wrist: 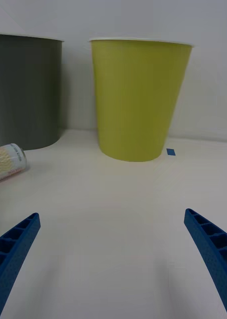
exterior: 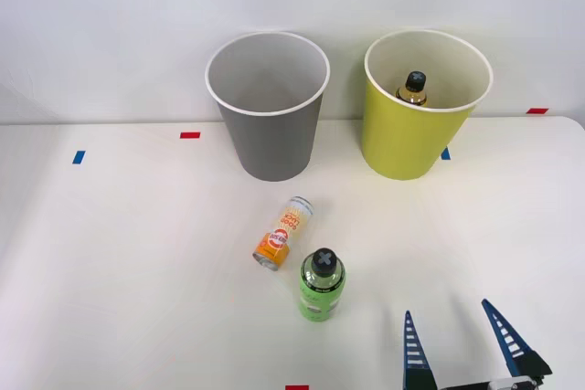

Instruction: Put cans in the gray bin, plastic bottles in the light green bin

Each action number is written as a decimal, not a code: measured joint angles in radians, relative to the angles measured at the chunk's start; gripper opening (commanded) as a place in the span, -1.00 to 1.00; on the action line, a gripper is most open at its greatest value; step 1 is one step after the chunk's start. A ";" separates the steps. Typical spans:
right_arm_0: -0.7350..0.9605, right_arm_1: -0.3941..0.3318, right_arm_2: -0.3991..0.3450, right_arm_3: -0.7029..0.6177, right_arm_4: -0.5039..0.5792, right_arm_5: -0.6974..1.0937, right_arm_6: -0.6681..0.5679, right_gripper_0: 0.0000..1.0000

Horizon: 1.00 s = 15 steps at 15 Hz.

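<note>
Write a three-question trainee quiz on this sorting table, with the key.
1. True or false: the orange and white can stands upright.
2. Which bin holds the amber bottle? A) gray bin B) light green bin
3. Fill in: the right gripper hovers with its jaws ____, nearest the green bottle.

Key: 1. False, it lies on its side on the table. 2. B. 3. Open, holding nothing.
</note>
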 measured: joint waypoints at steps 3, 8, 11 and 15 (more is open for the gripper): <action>0.009 -0.002 0.002 0.000 -0.019 -0.001 0.031 1.00; 0.017 -0.012 -0.004 0.000 -0.033 -0.002 0.041 1.00; 0.017 -0.012 -0.004 0.000 -0.033 -0.002 0.041 1.00; 0.017 -0.012 -0.004 0.000 -0.033 -0.001 0.041 1.00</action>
